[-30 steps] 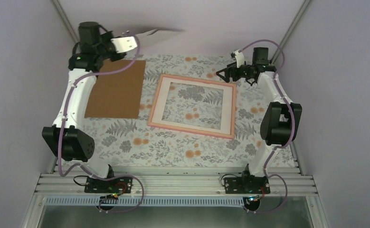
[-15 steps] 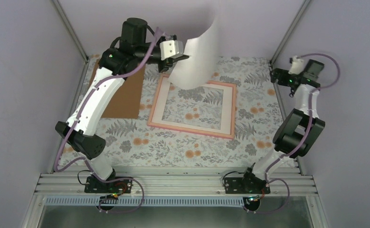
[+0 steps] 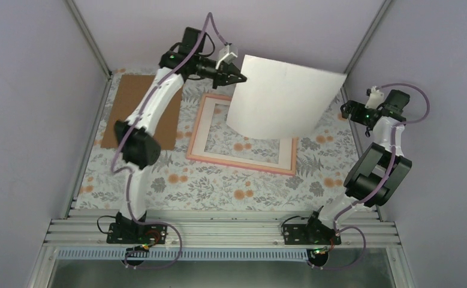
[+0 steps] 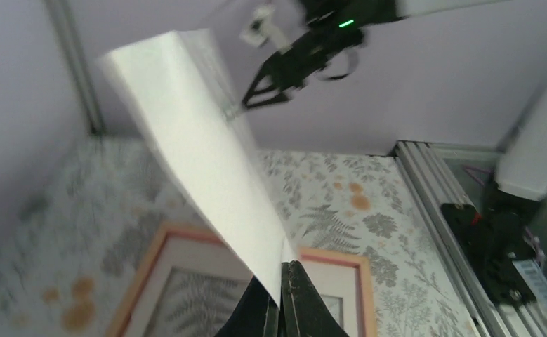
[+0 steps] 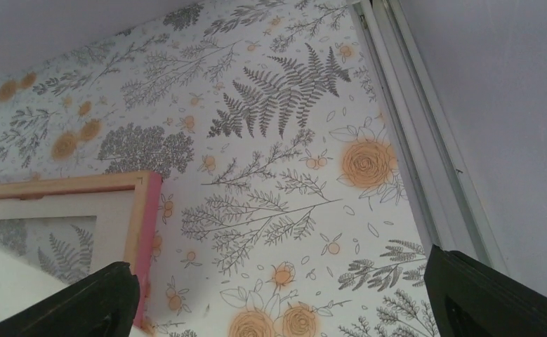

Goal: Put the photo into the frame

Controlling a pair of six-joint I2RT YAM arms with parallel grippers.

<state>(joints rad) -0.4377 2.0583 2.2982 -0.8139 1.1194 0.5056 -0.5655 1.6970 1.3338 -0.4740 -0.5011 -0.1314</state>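
My left gripper (image 3: 238, 78) is pressed shut on one edge of the photo (image 3: 282, 99). The sheet curves through the air ahead of my fingertips, white back up, and hangs over the far part of the frame (image 3: 243, 166). The frame lies flat below that gripper with a white mat (image 3: 199, 133) inside it. Cardboard (image 3: 135, 114) lies below and to its left. My right gripper (image 3: 346, 111) is spread wide and empty, close by the photo's free edge. I cannot tell whether it touches.
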